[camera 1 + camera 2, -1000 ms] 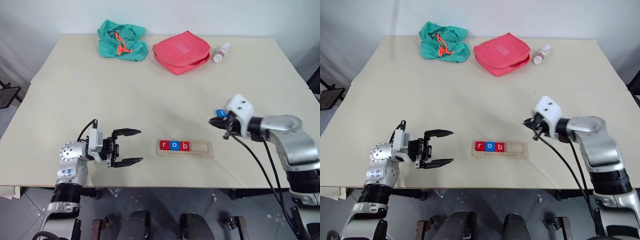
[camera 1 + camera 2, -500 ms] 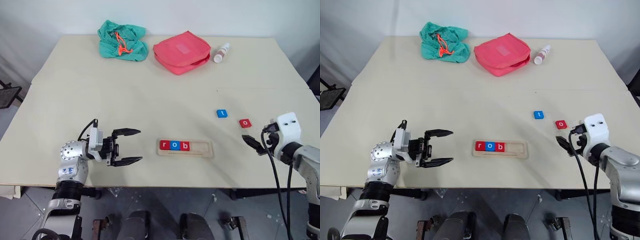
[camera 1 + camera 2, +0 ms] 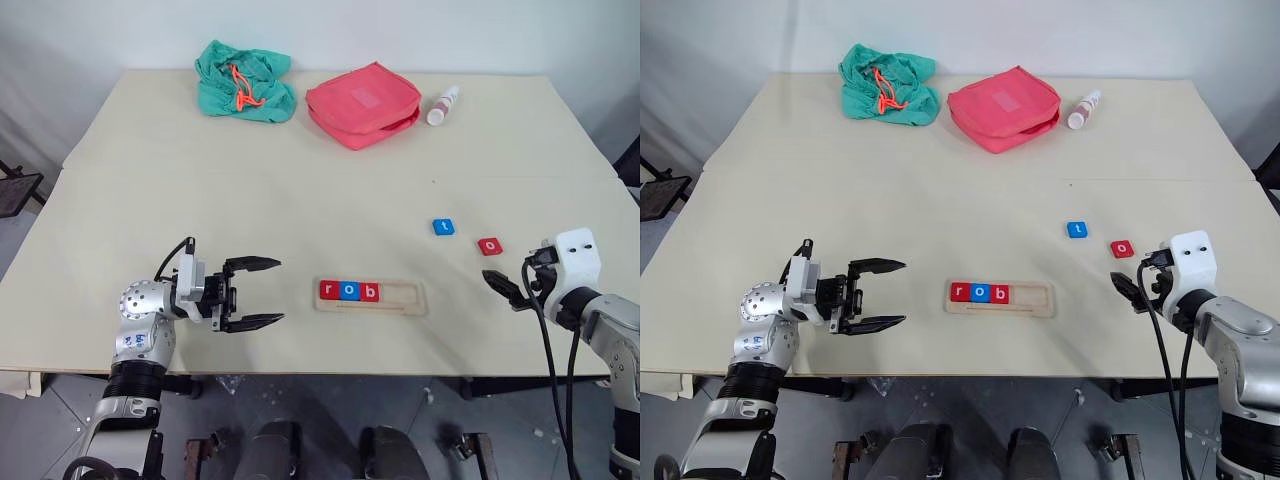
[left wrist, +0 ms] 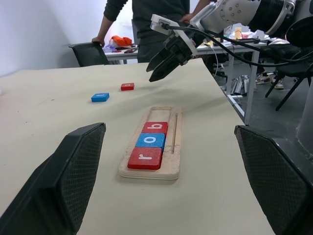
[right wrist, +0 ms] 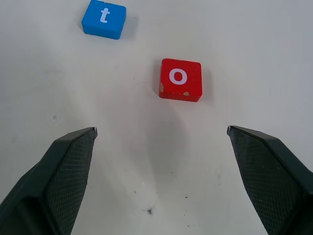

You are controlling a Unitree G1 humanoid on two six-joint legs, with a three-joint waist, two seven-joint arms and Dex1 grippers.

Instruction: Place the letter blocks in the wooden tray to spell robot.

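- near the red o block (image 5: pixel 180 79), the right pincer (image 3: pixel 505 292) is hanging released, empty.
- off-centre closing is risking nudging it toward the blue t block (image 5: pixel 103 19).
- left pincer (image 3: pixel 252 294) is gaping too.

- Wooden tray (image 3: pixel 400 297): pale, unvarnished-looking wood, matt, smooth; fine grain in the left wrist view.
- Letter blocks: red o (image 5: pixel 180 80) and blue t (image 5: pixel 103 18), painted, satin finish; red one chipped at its lower corners.
- Table (image 3: pixel 250 190): cream top, matt, lightly scuffed and speckled.
- Red pouch (image 3: pixel 362 104): soft fabric, slight sheen.
- Green cloth (image 3: pixel 243 81): crumpled fabric, matt.
- Bottle (image 3: pixel 442 104): white plastic, smooth.
- Finger pads (image 5: pixel 58 181): black, fine mesh texture, matt.
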